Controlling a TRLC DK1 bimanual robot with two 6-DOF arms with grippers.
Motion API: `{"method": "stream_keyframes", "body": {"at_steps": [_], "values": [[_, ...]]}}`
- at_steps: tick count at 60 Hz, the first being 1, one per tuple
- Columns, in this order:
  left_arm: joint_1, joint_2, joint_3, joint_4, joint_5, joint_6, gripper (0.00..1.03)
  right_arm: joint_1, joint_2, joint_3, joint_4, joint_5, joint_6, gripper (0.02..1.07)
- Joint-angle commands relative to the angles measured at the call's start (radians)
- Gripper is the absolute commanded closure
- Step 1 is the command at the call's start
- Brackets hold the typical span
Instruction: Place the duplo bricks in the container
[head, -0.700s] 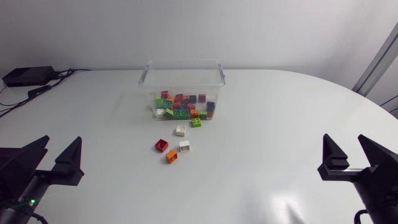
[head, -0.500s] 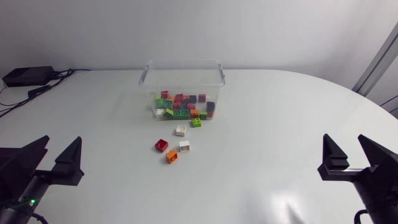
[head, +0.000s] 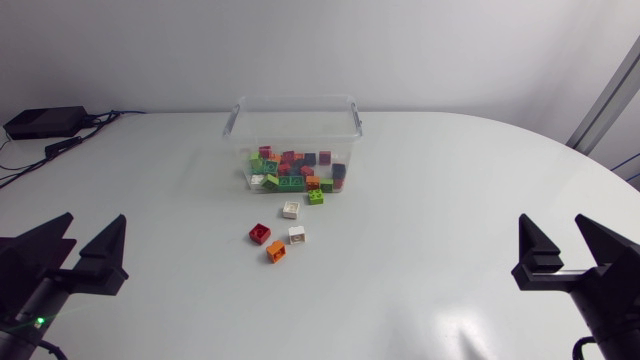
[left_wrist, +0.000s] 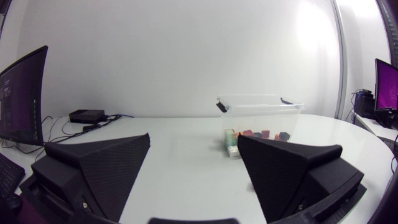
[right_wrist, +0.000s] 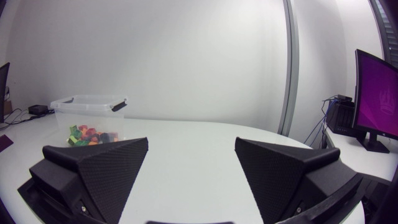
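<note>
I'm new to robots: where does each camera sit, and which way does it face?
Head view: fixed above the table, looking down on the container, loose bricks, left pincer and right pincer.
Left wrist view: rides behind the left pincer, which is open, looking across the table to the container.
Right wrist view: likewise behind the right pincer, also open.
All three show the container.

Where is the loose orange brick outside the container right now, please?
In the head view the orange brick sits on the table slightly left of centre, close to the red brick and a white brick, on the near side of the container.
</note>
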Motion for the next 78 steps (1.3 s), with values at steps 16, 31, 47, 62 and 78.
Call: {"method": "stream_keyframes", "body": {"at_steps": [16, 31, 47, 62, 78], "values": [[-0.106, 0.438, 0.281, -0.022, -0.003, -0.04, 0.06, 0.057, 0.283, 0.223, 0.021, 0.005, 0.031, 0.06], [-0.167, 0.837, 0.477, -0.138, -0.012, -0.078, 0.06, 0.166, 0.51, 0.325, 0.018, 0.083, 0.061, 0.06], [-0.259, 1.241, 0.724, -0.332, -0.026, 0.009, 0.06, 0.328, 0.822, 0.528, -0.166, 0.24, 0.083, 0.06], [-0.319, 1.544, 0.92, -0.483, -0.025, 0.097, 0.06, 0.387, 1.058, 0.683, -0.349, 0.075, 0.066, 0.06], [-0.382, 1.741, 1.043, -0.491, -0.025, 0.095, 0.06, 0.474, 1.24, 0.749, -0.362, -0.006, 0.054, 0.07]]}}
